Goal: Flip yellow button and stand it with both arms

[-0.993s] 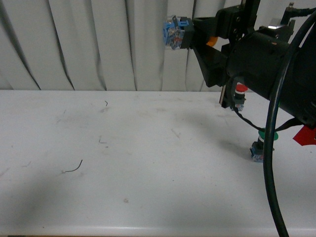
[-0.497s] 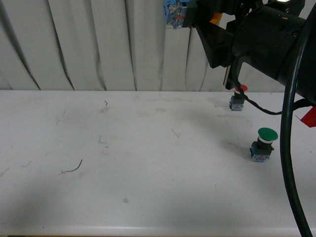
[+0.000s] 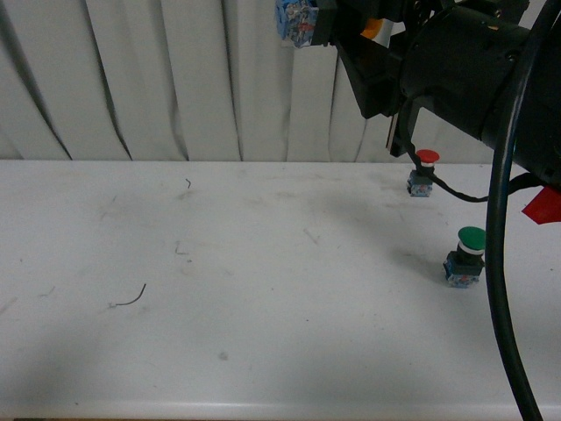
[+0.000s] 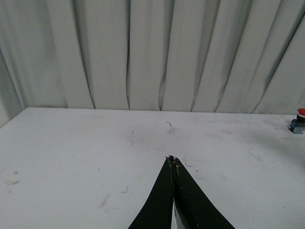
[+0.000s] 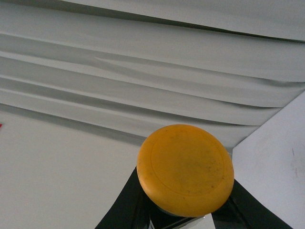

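My right hand (image 3: 337, 24) gripped the yellow-capped, blue-based plastic push button (image 5: 186, 169), the desk (image 3: 219, 263) well below it; any slip could drop it.

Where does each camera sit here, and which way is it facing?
Front: on the robot's body, facing across the table to the curtain; its raised right arm shows, holding the yellow button.
Left wrist: on the left arm, looking along its shut fingers over the table toward the curtain.
Right wrist: on the right arm, facing the yellow button's cap held between its fingers, curtain behind.
Shared: front and left wrist both show the red button.
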Action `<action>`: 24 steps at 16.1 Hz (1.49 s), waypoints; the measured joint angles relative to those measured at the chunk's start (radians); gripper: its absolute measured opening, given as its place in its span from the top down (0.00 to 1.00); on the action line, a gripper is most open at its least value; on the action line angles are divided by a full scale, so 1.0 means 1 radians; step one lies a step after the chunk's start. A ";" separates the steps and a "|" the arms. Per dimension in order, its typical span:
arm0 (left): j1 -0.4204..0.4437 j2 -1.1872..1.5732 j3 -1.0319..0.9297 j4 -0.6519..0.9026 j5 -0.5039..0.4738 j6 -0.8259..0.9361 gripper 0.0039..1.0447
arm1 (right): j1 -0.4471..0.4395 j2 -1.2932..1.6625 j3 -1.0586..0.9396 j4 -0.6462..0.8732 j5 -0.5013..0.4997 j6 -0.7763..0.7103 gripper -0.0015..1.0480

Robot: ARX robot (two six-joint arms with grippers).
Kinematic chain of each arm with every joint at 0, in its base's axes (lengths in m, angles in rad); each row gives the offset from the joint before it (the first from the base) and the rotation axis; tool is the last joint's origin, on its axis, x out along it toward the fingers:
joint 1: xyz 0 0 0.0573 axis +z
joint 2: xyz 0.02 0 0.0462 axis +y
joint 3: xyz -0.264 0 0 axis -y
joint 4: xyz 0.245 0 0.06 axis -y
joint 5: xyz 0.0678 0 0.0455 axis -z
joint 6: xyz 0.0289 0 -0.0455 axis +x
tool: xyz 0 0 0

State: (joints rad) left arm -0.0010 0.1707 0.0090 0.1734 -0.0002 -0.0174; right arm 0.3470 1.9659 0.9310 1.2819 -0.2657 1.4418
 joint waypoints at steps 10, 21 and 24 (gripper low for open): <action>0.000 -0.162 0.001 -0.177 0.000 0.000 0.63 | -0.028 -0.015 0.000 -0.005 -0.023 -0.142 0.72; 0.000 -0.162 0.001 -0.177 0.000 0.001 0.06 | -0.366 0.046 0.274 -0.705 0.398 -1.285 0.72; 0.000 -0.162 0.001 -0.177 0.000 0.001 0.06 | -0.333 0.125 0.331 -0.795 0.474 -1.304 0.72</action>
State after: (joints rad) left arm -0.0010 0.0090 0.0097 -0.0032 -0.0002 -0.0162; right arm 0.0143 2.0911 1.2617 0.4873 0.2081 0.1375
